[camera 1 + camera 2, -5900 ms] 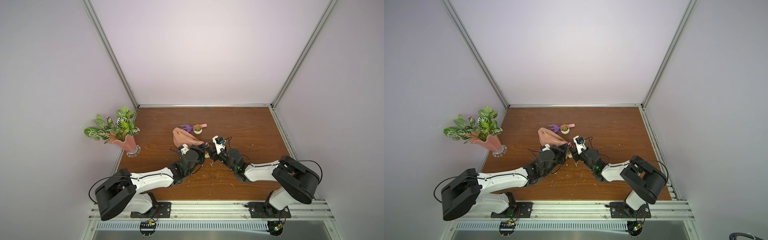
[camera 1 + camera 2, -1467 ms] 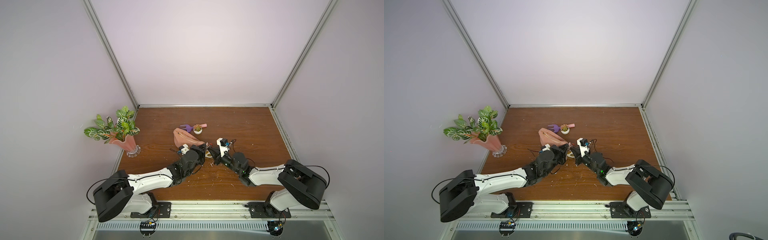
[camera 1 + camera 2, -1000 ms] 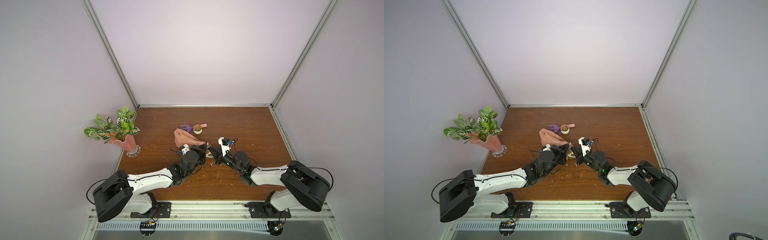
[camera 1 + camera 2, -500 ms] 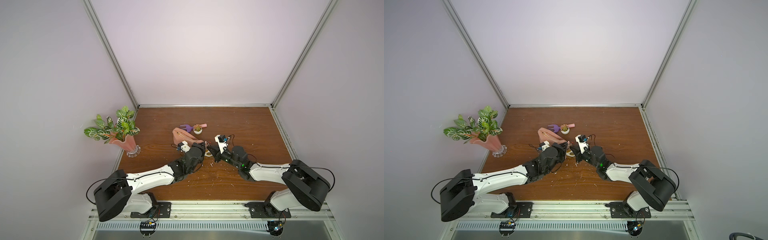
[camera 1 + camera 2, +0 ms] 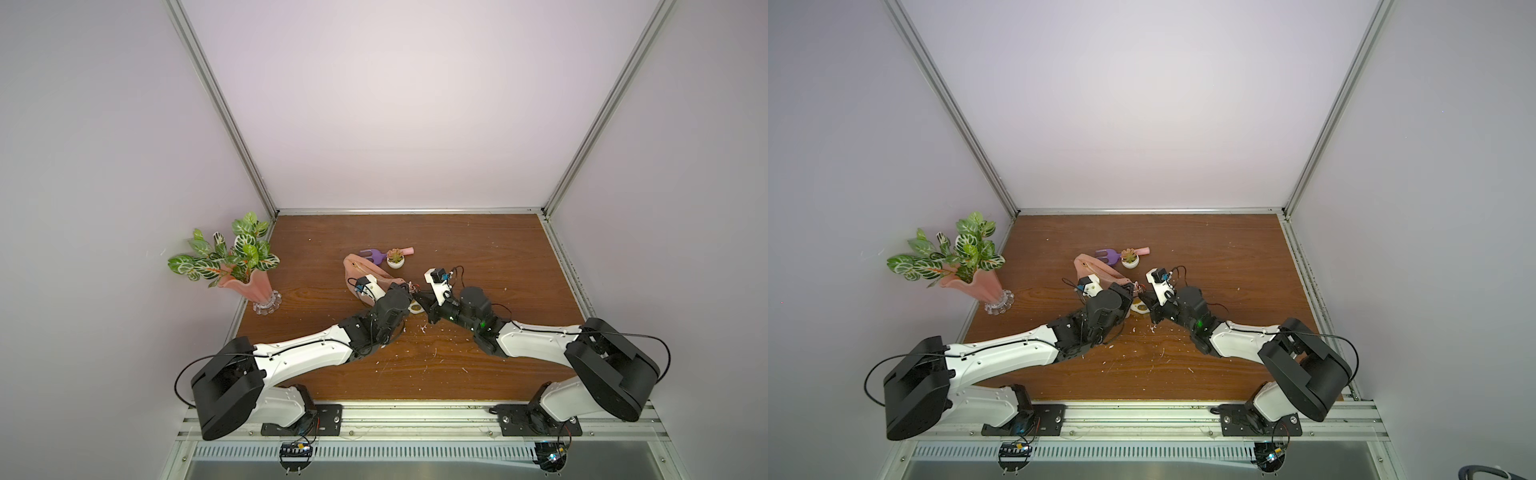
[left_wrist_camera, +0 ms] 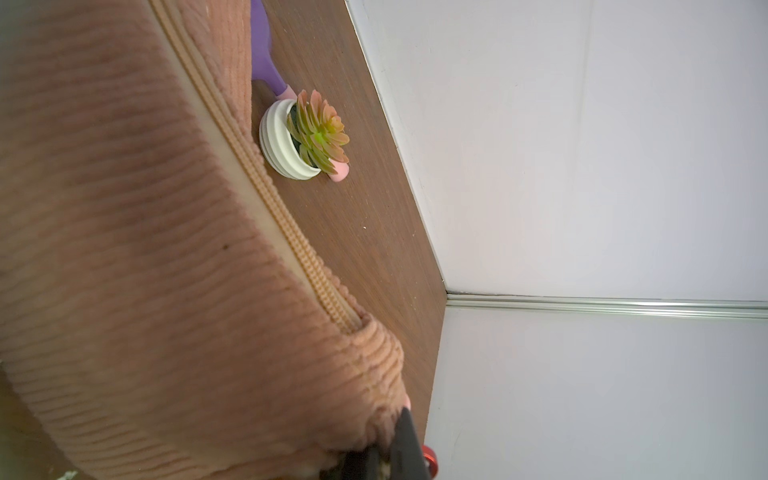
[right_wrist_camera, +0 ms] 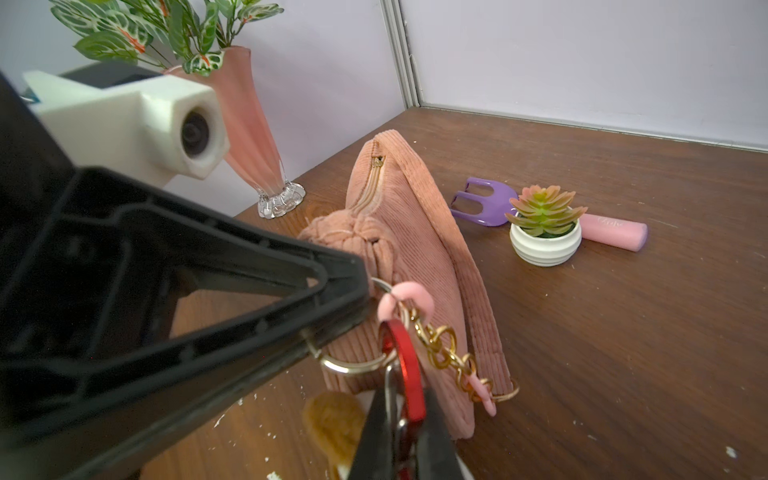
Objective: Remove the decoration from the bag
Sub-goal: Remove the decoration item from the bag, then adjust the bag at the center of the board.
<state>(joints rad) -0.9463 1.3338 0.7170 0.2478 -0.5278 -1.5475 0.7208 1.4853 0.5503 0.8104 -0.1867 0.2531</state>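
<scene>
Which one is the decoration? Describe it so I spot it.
On the wooden table, find the salmon corduroy bag; at its near end is a red clip, and beside that lies the decoration. It's small cream-and-brown plush, unlike the green succulent.

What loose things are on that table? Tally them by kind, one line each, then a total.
Plants: 2 (leafy vase, potted succulent)
Bags: 1 (pink bag)
Toy forks: 1 (purple fork)
Plush charms: 1 (decoration, on a red clip)
Total: 5
</scene>
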